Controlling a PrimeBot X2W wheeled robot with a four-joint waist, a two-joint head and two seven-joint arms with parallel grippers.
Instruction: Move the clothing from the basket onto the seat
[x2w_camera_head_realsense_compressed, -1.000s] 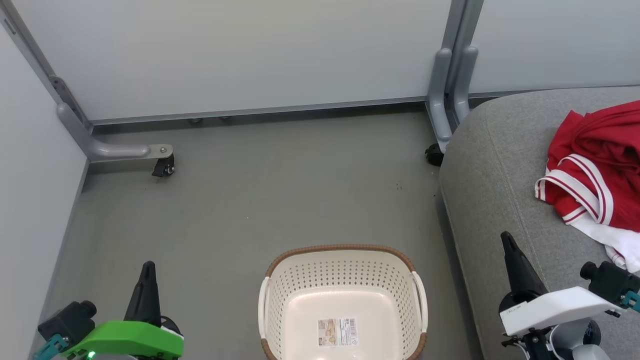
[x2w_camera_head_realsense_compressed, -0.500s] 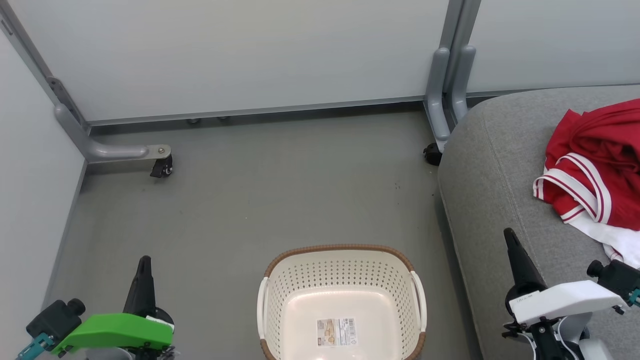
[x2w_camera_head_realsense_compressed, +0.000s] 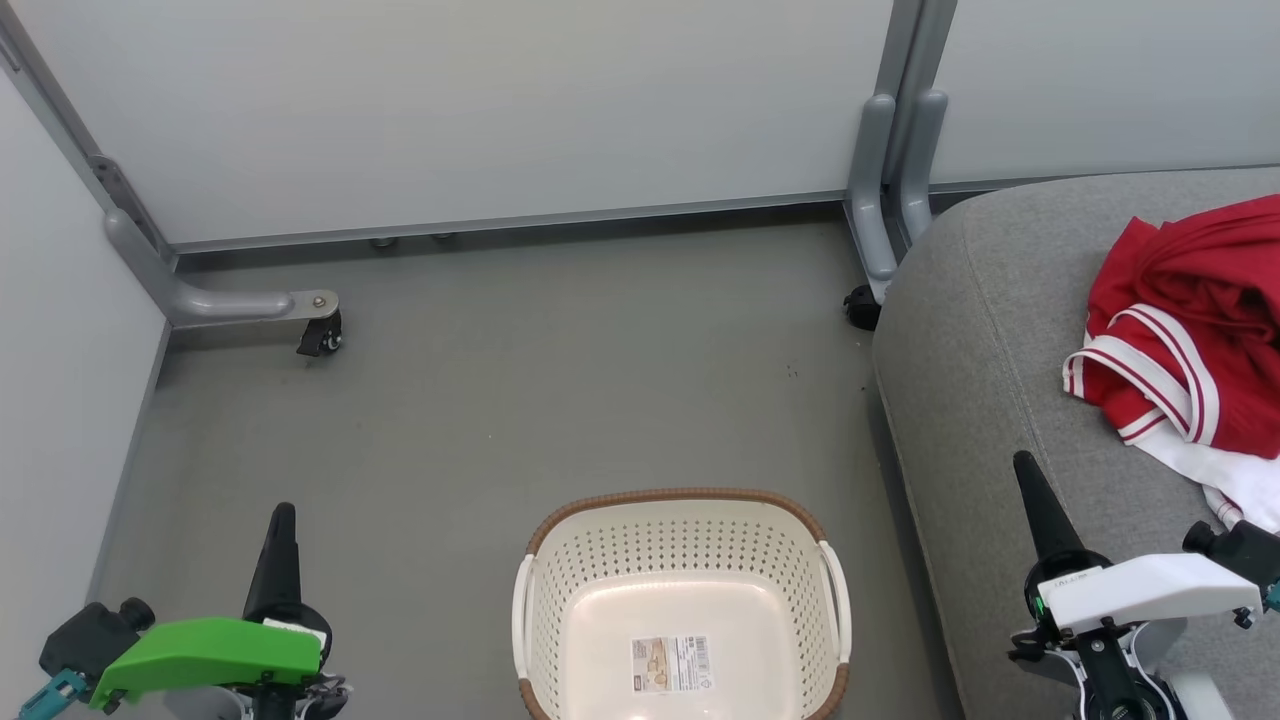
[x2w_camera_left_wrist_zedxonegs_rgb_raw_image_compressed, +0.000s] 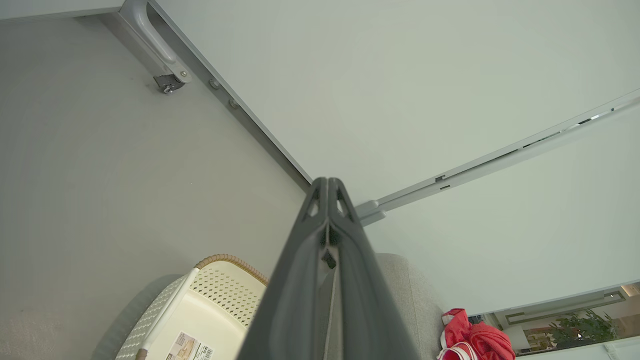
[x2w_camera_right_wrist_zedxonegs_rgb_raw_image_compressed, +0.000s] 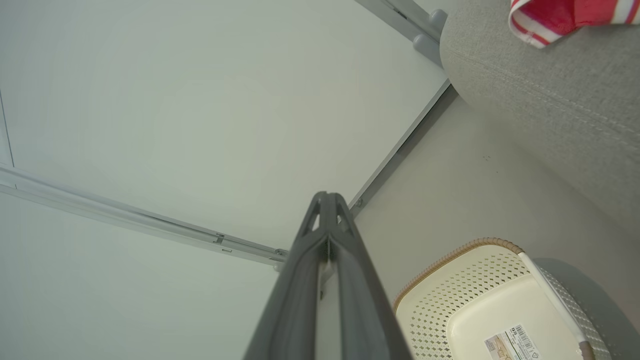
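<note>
Red clothing with white and striped trim lies bunched on the grey seat at the right; it also shows as clothing and clothing in the wrist views. The cream basket with a brown rim stands on the floor at bottom centre, with only a label sticker on its base. My left gripper is shut with nothing in it, left of the basket. My right gripper is shut with nothing in it, over the seat's front left part. The pressed fingertips show as left gripper and right gripper.
Pale partition walls stand behind and to the left, on grey feet with a castor and another castor. A grey post rises beside the seat's back corner. Grey floor lies between walls, basket and seat.
The head view has shifted slightly. Both grippers have moved a little towards the top of the view, still shut. Clothing, basket and seat lie as before.
</note>
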